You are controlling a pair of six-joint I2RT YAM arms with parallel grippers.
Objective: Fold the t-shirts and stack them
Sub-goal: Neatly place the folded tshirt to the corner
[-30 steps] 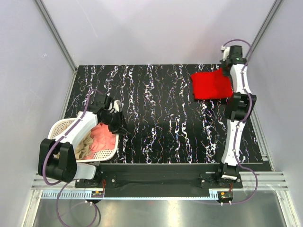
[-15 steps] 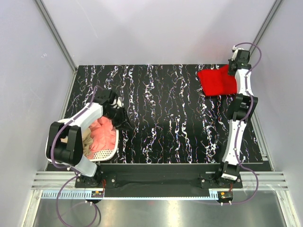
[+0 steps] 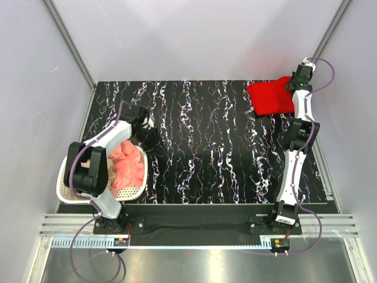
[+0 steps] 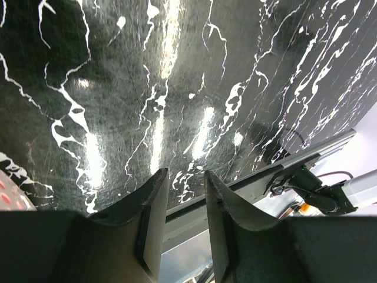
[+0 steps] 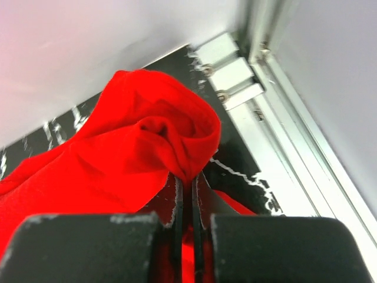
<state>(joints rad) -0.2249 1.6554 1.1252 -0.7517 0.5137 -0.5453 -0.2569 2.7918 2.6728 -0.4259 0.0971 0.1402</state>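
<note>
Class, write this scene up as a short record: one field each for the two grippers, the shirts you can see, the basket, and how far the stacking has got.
left gripper: open, empty, over the table next to the laundry basket
right gripper: shut on a bunched edge of the red t-shirt
red t-shirt: at the far right corner of the table
salmon-pink t-shirt: heaped in the laundry basket
laundry basket: white, perforated, at the near left of the table
stack: none; only the red t-shirt is out on the table
</note>
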